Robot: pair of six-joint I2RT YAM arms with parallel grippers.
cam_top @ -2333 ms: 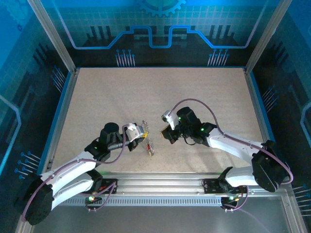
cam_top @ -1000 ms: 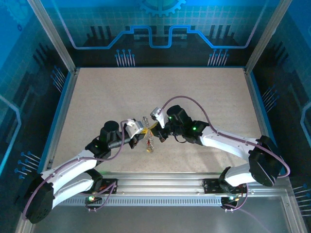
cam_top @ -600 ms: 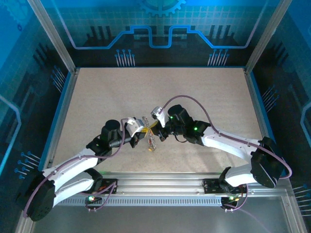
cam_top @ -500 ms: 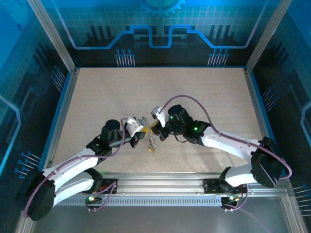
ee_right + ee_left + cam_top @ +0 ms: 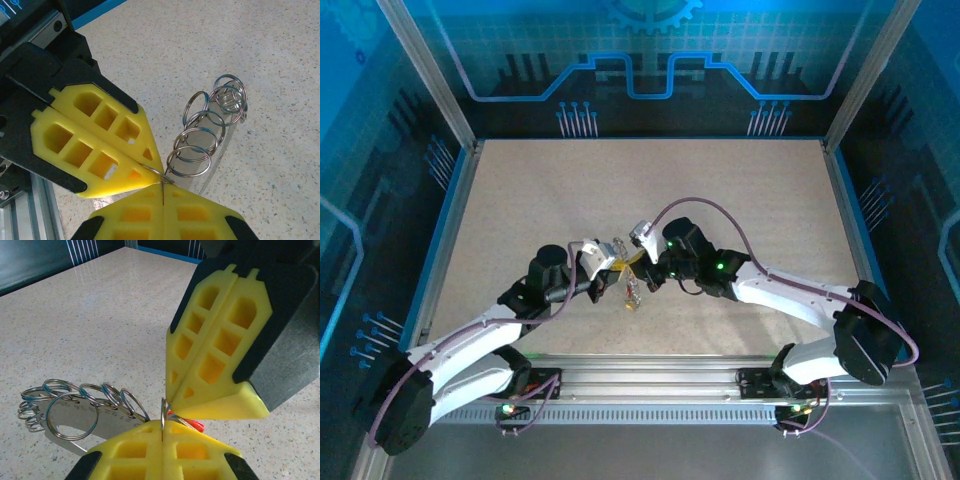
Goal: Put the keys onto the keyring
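Note:
My left gripper point(image 5: 163, 427) is shut on the keyring point(image 5: 163, 412), a thin silver loop standing edge-on from its yellow pads. My right gripper point(image 5: 168, 402) comes in from the upper right, shut, its tip touching that loop. Just behind the loop lies a red key head point(image 5: 194, 424). In the right wrist view my right gripper point(image 5: 163, 187) pinches a thin metal edge, apparently a key, right at the keyring point(image 5: 152, 172) that the left gripper point(image 5: 157, 170) holds. From above, both grippers point(image 5: 620, 265) point(image 5: 640, 262) meet tip to tip over small keys point(image 5: 631, 296).
A flat metal strip carrying several spare split rings point(image 5: 75, 412) point(image 5: 207, 135) hangs above the speckled table point(image 5: 620, 190) right beside the gripper tips. Blue walls and metal posts surround the table; a rail runs along the near edge.
The right arm has swung left from a gap away until its tip meets the left gripper's. Over the last second both grippers have barely shifted and stayed shut.

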